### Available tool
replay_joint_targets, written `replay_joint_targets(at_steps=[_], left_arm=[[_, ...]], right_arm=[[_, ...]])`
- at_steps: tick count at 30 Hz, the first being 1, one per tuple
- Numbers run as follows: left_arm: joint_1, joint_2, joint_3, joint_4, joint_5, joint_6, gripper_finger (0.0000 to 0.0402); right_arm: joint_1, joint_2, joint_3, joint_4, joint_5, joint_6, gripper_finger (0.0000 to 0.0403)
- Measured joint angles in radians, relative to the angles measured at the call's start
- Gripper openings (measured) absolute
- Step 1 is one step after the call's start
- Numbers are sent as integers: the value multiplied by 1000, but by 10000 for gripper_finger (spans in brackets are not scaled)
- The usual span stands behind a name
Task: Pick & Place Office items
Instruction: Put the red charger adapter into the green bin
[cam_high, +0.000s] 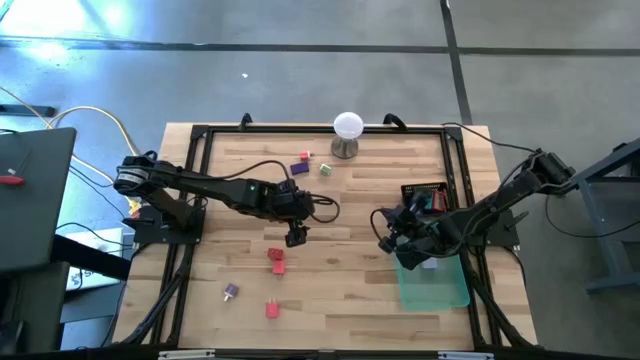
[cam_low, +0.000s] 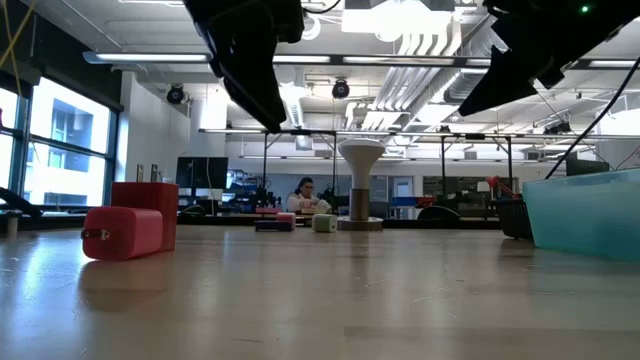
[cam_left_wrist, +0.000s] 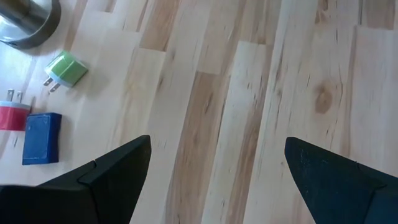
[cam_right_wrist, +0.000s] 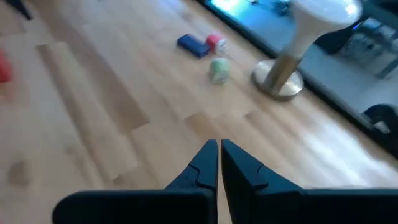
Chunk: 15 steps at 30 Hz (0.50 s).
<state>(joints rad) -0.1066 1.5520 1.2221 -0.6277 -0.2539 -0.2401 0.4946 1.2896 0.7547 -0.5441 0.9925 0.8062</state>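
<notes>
Green tray (cam_high: 440, 285) under right gripper (cam_high: 385, 235), contents unclear. Left gripper (cam_high: 296, 238) spread wide, empty, hovering mid-table; right one pressed together, empty. Loose items left: red pair (cam_high: 276, 260) just below left gripper, purple piece (cam_high: 231, 292) and red piece (cam_high: 271, 309) farther, purple-pink-green cluster (cam_high: 303, 160) beyond it. Judging most work remains.

Red block (cam_high: 276, 260), pale green plug (cam_left_wrist: 67, 70), blue block (cam_left_wrist: 41, 137), translucent teal tray (cam_high: 434, 284).
</notes>
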Motion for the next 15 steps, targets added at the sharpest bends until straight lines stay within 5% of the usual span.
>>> replay_joint_targets(at_steps=[15], left_arm=[[0, -1, 0, 0, 0, -3, 360]], right_arm=[[23, 28, 0, 168, -54, -123, 8]])
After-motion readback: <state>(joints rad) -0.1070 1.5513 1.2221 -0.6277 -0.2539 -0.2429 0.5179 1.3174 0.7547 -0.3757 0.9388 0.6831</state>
